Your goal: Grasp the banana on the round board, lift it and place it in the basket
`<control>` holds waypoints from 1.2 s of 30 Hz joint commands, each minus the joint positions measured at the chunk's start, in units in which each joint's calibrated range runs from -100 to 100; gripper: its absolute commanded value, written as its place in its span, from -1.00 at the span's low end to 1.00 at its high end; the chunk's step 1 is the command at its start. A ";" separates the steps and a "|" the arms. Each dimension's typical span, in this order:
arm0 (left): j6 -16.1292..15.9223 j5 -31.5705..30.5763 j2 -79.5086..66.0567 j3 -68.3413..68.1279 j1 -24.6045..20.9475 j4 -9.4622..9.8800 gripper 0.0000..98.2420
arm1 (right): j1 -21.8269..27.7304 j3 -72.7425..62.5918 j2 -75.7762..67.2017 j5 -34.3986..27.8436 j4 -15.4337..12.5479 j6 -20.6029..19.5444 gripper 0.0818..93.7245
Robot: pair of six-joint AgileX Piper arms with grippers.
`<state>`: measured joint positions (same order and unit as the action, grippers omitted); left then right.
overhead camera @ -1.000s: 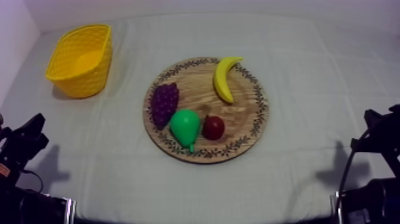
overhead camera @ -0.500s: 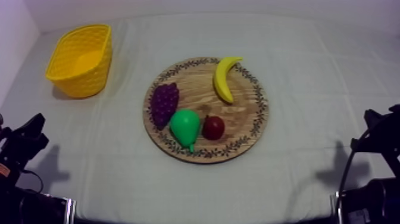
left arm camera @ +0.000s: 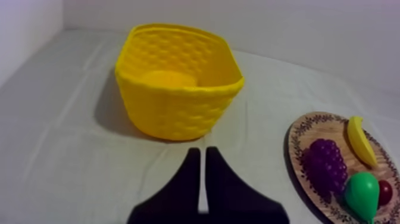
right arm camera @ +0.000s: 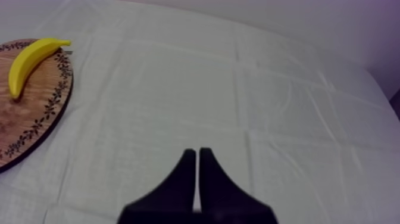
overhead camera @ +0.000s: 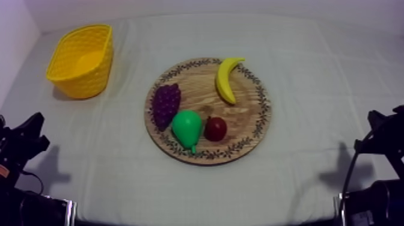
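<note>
The banana (overhead camera: 226,79) lies on the far right part of the round wooden board (overhead camera: 246,126), its tip over the patterned rim; it also shows as the banana (right arm camera: 30,61) and the banana (left arm camera: 361,140). The yellow basket (overhead camera: 81,59) stands upright at the far left of the table, with nothing visible inside it. My left gripper (left arm camera: 199,153) is shut on nothing, a short way in front of the yellow basket (left arm camera: 176,80). My right gripper (right arm camera: 197,153) is shut too, over bare cloth to the right of the board (right arm camera: 36,113).
On the board with the banana are a bunch of purple grapes (overhead camera: 165,104), a green pear (overhead camera: 187,128) and a small red fruit (overhead camera: 216,128). Both arms are held up at the table's near corners, left arm (overhead camera: 21,147) and right arm (overhead camera: 382,135). Open cloth surrounds the board.
The left arm has stayed in place at the near left corner. Everything else is unchanged.
</note>
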<state>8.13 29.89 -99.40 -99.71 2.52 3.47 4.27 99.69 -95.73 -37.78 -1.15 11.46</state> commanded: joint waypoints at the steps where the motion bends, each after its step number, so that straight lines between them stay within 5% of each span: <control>1: 0.44 0.02 1.54 0.36 -0.03 -0.17 -0.92 | 0.02 -0.03 -0.02 -0.04 0.01 -0.01 -0.99; 7: 2.12 -0.79 12.11 7.31 1.12 -1.37 -0.92 | 0.02 -0.03 -0.02 -0.04 0.01 -0.01 -0.99; 12: -1.98 1.41 22.33 21.43 0.89 -5.81 -0.92 | 0.02 -0.03 -0.02 -0.04 0.01 0.02 -0.99; 16: -2.42 5.08 29.67 34.03 1.72 -6.67 -0.92 | 0.02 -0.03 -0.02 -0.04 0.01 0.03 -0.99; 20: 0.25 7.83 37.52 45.63 4.90 -4.88 -0.92 | 0.02 -0.03 -0.02 -0.04 0.01 0.04 -0.99; 27: 3.58 11.50 49.55 60.06 8.70 -4.92 -0.92 | 0.02 -0.03 -0.02 -0.04 0.01 0.04 -0.99; 32: 11.52 11.82 56.69 65.76 15.24 -0.10 -0.92 | 0.02 -0.03 -0.02 -0.04 0.01 0.01 -0.99; 36: 14.39 13.31 63.24 70.66 18.05 0.40 -0.92 | 0.02 -0.03 -0.02 -0.04 0.01 0.03 -0.99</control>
<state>19.62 43.05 -39.81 -31.60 18.85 3.89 4.27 99.69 -95.73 -37.78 -1.15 11.50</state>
